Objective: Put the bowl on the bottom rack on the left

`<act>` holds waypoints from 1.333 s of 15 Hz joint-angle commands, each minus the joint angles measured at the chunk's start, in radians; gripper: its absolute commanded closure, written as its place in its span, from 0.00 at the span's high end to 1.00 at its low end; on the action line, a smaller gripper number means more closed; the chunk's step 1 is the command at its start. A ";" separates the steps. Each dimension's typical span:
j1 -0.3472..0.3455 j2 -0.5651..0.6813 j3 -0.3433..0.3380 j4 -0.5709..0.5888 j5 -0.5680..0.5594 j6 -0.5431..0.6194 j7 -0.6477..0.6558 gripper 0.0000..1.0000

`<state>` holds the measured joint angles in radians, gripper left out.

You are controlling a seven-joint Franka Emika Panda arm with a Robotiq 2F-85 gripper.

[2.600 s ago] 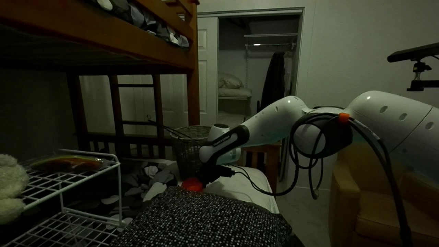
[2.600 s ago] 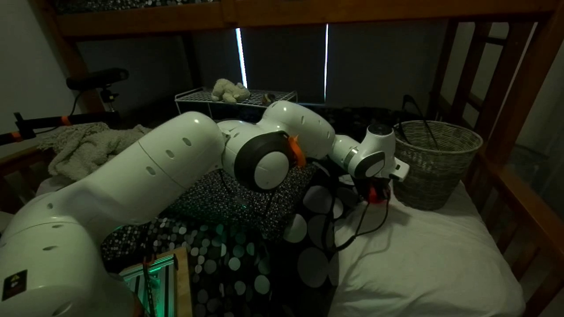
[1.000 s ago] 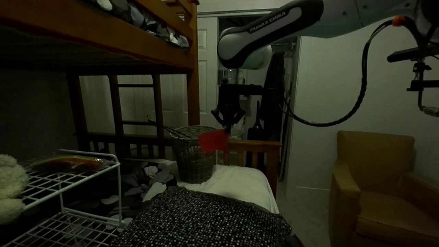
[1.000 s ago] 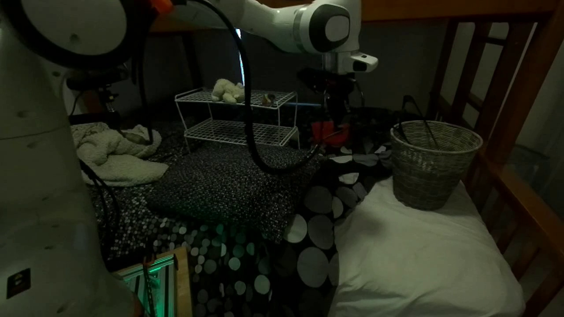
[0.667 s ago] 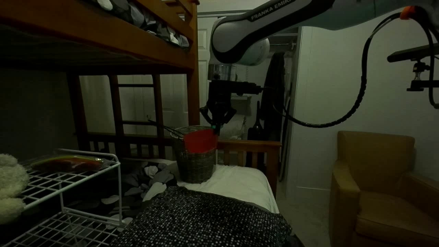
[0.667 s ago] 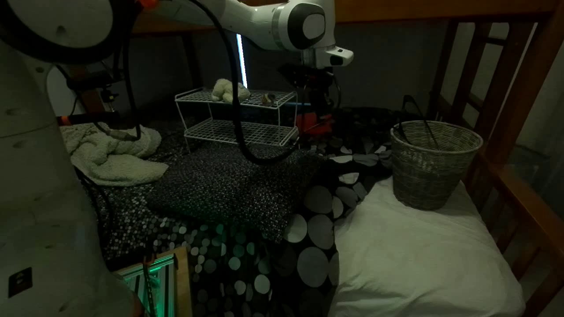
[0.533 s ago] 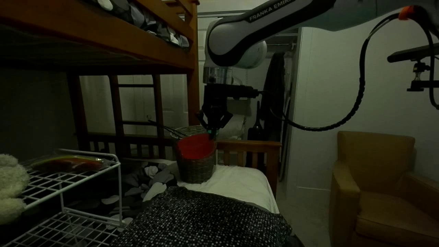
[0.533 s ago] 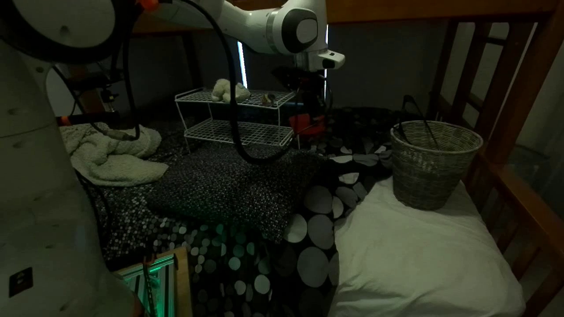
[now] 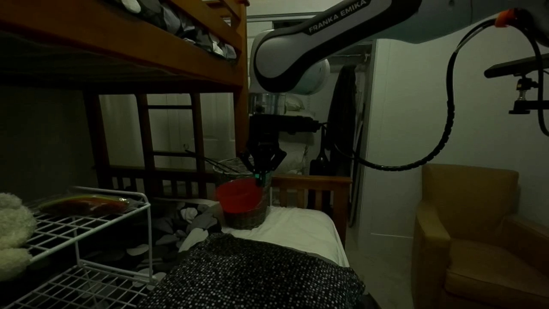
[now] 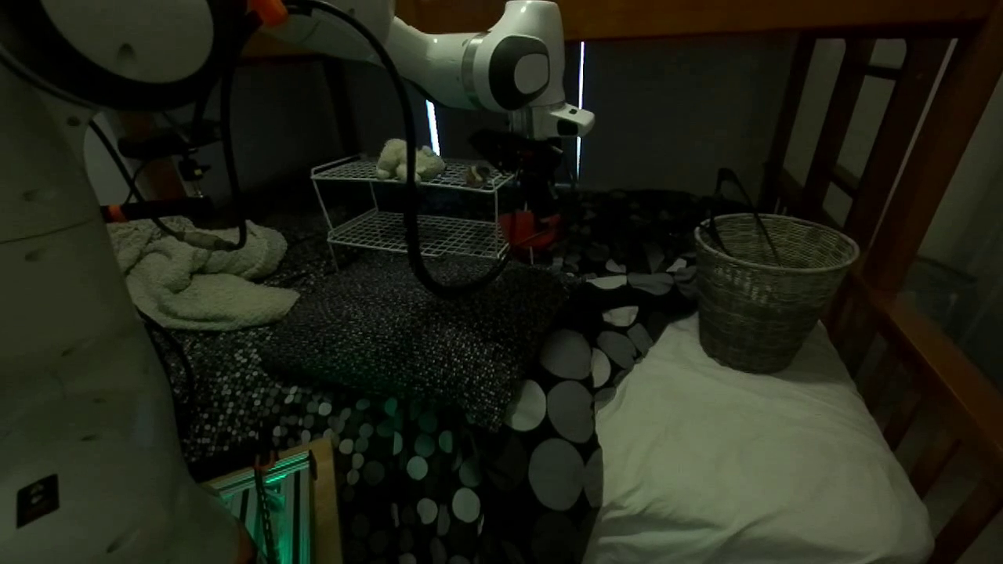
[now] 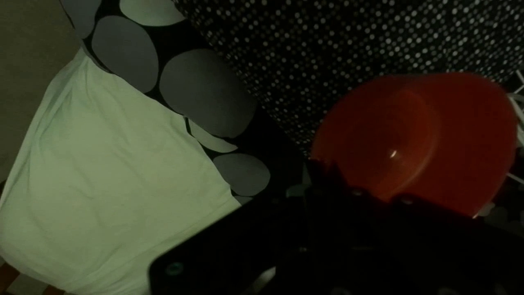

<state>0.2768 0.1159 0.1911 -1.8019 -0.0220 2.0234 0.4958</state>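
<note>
The red bowl (image 9: 238,195) hangs tilted in the air from my gripper (image 9: 259,179), whose fingers are shut on its rim. In an exterior view the bowl (image 10: 523,231) is just beside the right end of the white wire rack. The bottom rack (image 10: 368,233) is the lower tier; its bars also show at lower left in an exterior view (image 9: 112,272). In the wrist view the bowl (image 11: 409,135) shows its inside, and my dark gripper (image 11: 317,168) covers part of its near rim. White bars (image 11: 519,110) show at that view's right edge.
The top tier holds a cream plush toy (image 10: 407,163) and a packaged item (image 9: 85,204). A dark sequined pillow (image 10: 415,337) lies in front of the rack. A wicker basket (image 10: 772,305) and white pillow (image 10: 744,454) are off to the side. The upper bunk (image 9: 128,51) overhangs.
From low by the basket and white pillow, my gripper has risen with the bowl and swung over to the rack's end. In the last half second it moved closer to the rack and lower.
</note>
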 commanded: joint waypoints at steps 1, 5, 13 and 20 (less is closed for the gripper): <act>-0.004 0.001 0.005 0.004 -0.001 -0.003 0.001 0.01; 0.017 0.049 0.025 0.061 0.039 -0.075 0.068 0.01; 0.042 0.057 0.058 0.091 0.171 -0.166 0.037 0.01; 0.084 0.103 0.108 0.135 0.284 -0.223 0.034 0.01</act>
<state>0.3465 0.1880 0.2840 -1.7043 0.2062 1.8560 0.5301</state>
